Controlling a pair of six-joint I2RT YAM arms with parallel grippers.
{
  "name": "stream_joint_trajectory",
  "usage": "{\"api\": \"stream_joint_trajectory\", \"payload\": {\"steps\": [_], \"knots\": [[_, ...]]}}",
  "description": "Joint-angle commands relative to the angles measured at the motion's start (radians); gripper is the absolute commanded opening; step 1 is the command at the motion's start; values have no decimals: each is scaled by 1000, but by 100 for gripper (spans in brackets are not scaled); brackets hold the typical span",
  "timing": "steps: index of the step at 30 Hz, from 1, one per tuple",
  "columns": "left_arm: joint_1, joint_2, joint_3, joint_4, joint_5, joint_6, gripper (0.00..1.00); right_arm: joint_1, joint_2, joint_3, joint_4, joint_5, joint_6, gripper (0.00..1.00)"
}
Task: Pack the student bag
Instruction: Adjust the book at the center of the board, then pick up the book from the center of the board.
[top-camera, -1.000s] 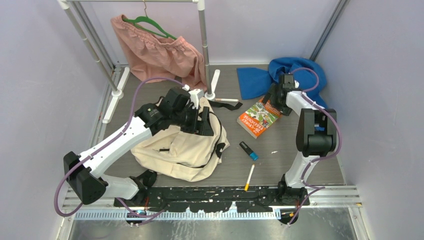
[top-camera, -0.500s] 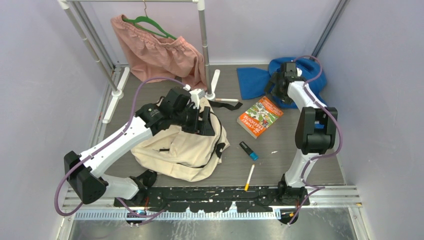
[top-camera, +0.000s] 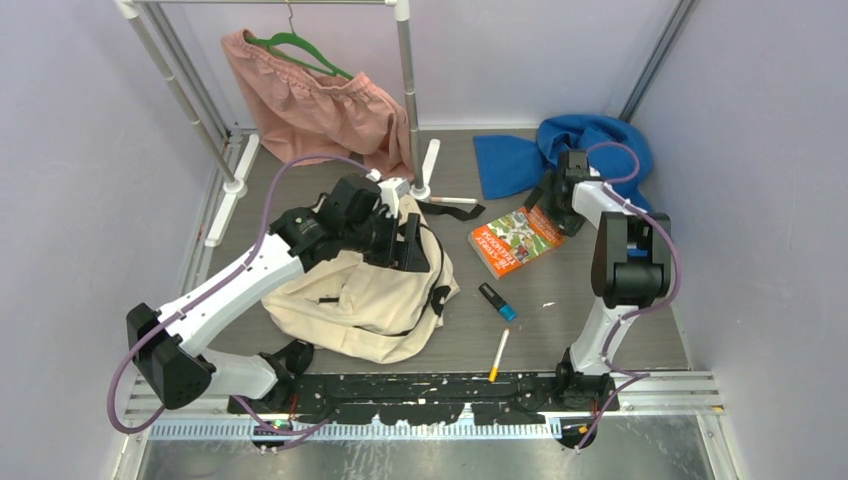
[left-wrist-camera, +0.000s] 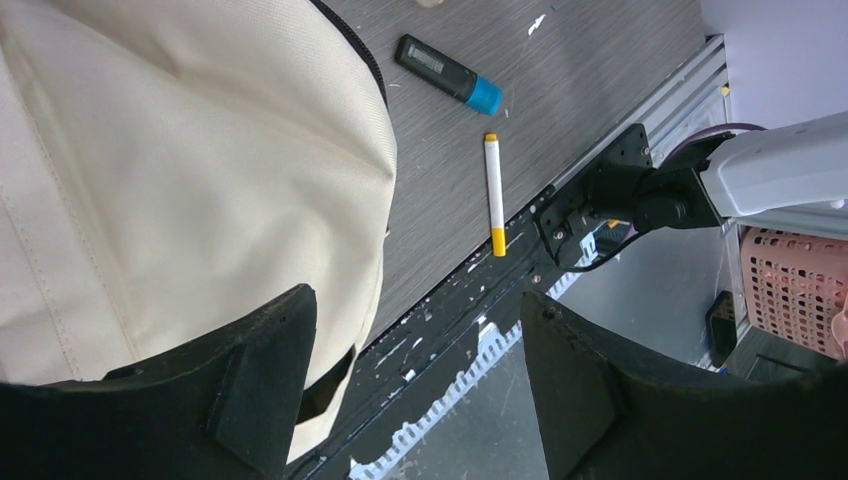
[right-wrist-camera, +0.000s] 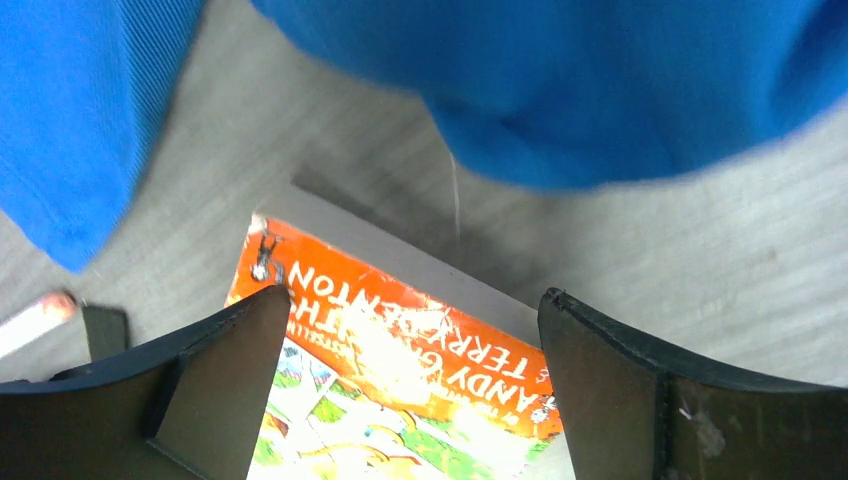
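Student bag (top-camera: 360, 300): a cream fabric backpack with black straps and zipper lines, slumped on the grey tabletop (top-camera: 560, 320) left of centre, in front of the left arm's base.
Left tool (left-wrist-camera: 420, 390): poised above the far, upper part of the bag, jaws standing wide with nothing clamped between them. In the wrist view the bag's cream fabric fills the left side and runs in beside one finger; whether it touches cannot be told.
Right tool (right-wrist-camera: 411, 300): jaws spread fully, empty, hanging low over the far end of the book, whose orange title band shows in the gap between the fingers.
Book (top-camera: 515, 238): an orange paperback lying flat and turned at an angle, right of the bag and apart from it.
Blue fleece cloth (top-camera: 590, 140): bunched at the far right corner, just beyond the book.
Highlighter (left-wrist-camera: 447, 73): black with a blue cap, on the tabletop in front of the book, right of the bag.
Pen (left-wrist-camera: 494, 195): white with a yellow end, near the front rail, close to the highlighter but not touching.
Pink garment (top-camera: 320, 100): on a green hanger (top-camera: 300, 48) at the back left, hung from a rack (top-camera: 405, 90).
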Motion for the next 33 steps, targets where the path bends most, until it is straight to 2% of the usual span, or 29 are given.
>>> {"api": "stream_joint_trajectory", "payload": {"steps": [1, 9, 13, 15, 22, 26, 31, 32, 33], "knots": [[-19, 26, 18, 37, 48, 10, 75, 4, -128, -132, -16, -75, 37, 100], [-68, 81, 59, 48, 51, 19, 76, 7, -343, -385, -6, -229, 83, 100], [-86, 129, 71, 79, 55, 0, 76, 5, -432, -448, 7, -242, 75, 94], [-101, 165, 95, 100, 56, -11, 75, 6, -431, -441, 29, -231, 63, 92], [-132, 337, 276, 133, -15, -72, 74, 6, -258, -319, 88, -204, 38, 90], [-132, 442, 372, 68, -93, -86, 74, 6, -213, -320, 102, -199, 42, 74], [-130, 532, 414, 69, -178, -116, 74, 5, -222, -330, 103, -200, 32, 35], [-126, 550, 422, 64, -180, -116, 73, 4, -234, -331, 97, -198, 30, 22], [-123, 565, 430, 58, -177, -117, 73, 4, -247, -333, 91, -192, 26, 14]]}}
